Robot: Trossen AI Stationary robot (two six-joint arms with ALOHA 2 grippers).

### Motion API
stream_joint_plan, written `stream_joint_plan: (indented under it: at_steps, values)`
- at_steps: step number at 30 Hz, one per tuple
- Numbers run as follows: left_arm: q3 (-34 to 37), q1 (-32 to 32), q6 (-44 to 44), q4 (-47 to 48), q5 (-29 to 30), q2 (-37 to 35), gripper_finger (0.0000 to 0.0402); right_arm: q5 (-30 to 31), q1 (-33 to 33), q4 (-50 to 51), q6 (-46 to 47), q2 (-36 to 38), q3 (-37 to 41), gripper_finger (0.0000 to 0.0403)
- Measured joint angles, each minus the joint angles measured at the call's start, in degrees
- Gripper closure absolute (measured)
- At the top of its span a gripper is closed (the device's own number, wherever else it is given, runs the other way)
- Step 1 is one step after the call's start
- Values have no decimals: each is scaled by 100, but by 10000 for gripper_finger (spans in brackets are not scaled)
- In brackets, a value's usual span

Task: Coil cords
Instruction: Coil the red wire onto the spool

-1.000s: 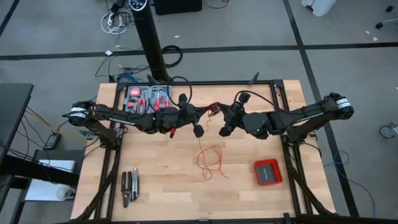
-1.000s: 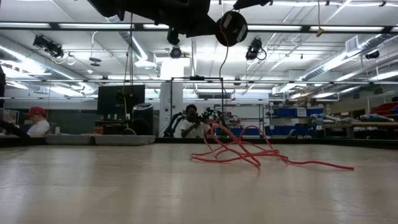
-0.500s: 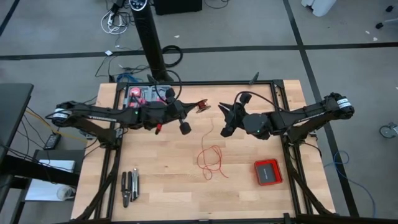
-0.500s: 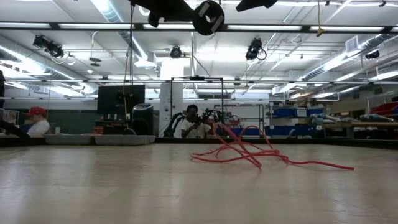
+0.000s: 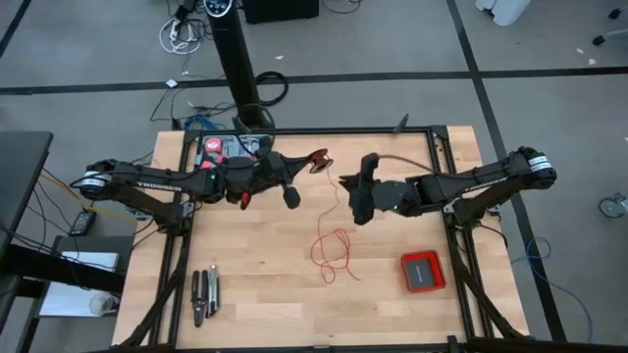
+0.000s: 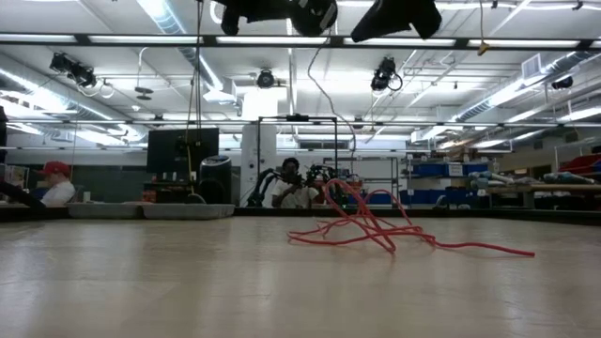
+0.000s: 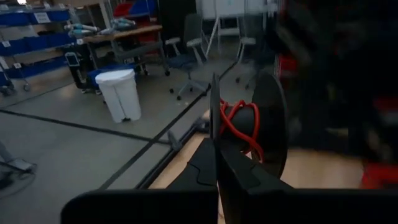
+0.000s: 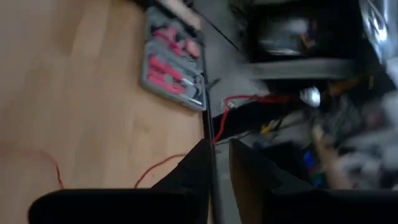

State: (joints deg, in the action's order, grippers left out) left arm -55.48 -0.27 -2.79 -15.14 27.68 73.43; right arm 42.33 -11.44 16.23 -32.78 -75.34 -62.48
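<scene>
The cord is a thin red wire. Part of it is wound on a small black spool (image 7: 245,127) held above the table's far middle by my left gripper (image 5: 312,163), which is shut. From the spool (image 6: 313,14) a strand (image 6: 331,94) hangs down to loose red loops (image 5: 334,255) lying on the wood (image 6: 376,230). My right gripper (image 5: 343,182) hovers just right of the spool, tipped downward, its fingers (image 8: 199,171) a small gap apart. The strand passes close by them; I cannot tell whether it touches them. My left gripper pinches the thin edge-on disc of the spool (image 7: 214,118) between its two shut fingers (image 7: 236,180), coming in level from the table's left. The spool is lifted clear of the table, its red coil beside the fingertips, and the wire trails slack below it.
A grey tool case (image 5: 231,149) with red-handled tools sits at the far left behind my left arm. A flat red box (image 5: 422,272) lies at the near right and dark pliers (image 5: 204,294) at the near left. People and shelves show beyond the table.
My left gripper has drawn back toward the table's left and risen with the spool, away from my right gripper, which it stood against a second ago. My right gripper has rolled and tipped downward in place. The loops on the table have stayed put.
</scene>
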Motion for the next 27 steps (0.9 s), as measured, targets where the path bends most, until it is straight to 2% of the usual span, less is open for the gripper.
stream_joint_plan:
  at_steps: [5, 10, 16, 22, 27]
  values:
    - [-2, 0, 452, -318, -3, 1, 401, 61, -22, -20, -1514, -304, 0, 347]
    - [-2, 0, 764, -483, -2, 0, 401, 325, -46, -146, -3579, -716, 2, 346]
    - [-2, 0, 778, -534, -3, 2, 401, 1070, -4, -1254, -5044, -1278, 0, 354]
    - [-2, 0, 778, -600, -3, 2, 401, 1146, 163, -1238, -6410, -1643, 2, 358]
    - [-2, 0, 778, -490, -4, 2, 401, 1031, 212, -1200, -6842, -1658, 2, 358]
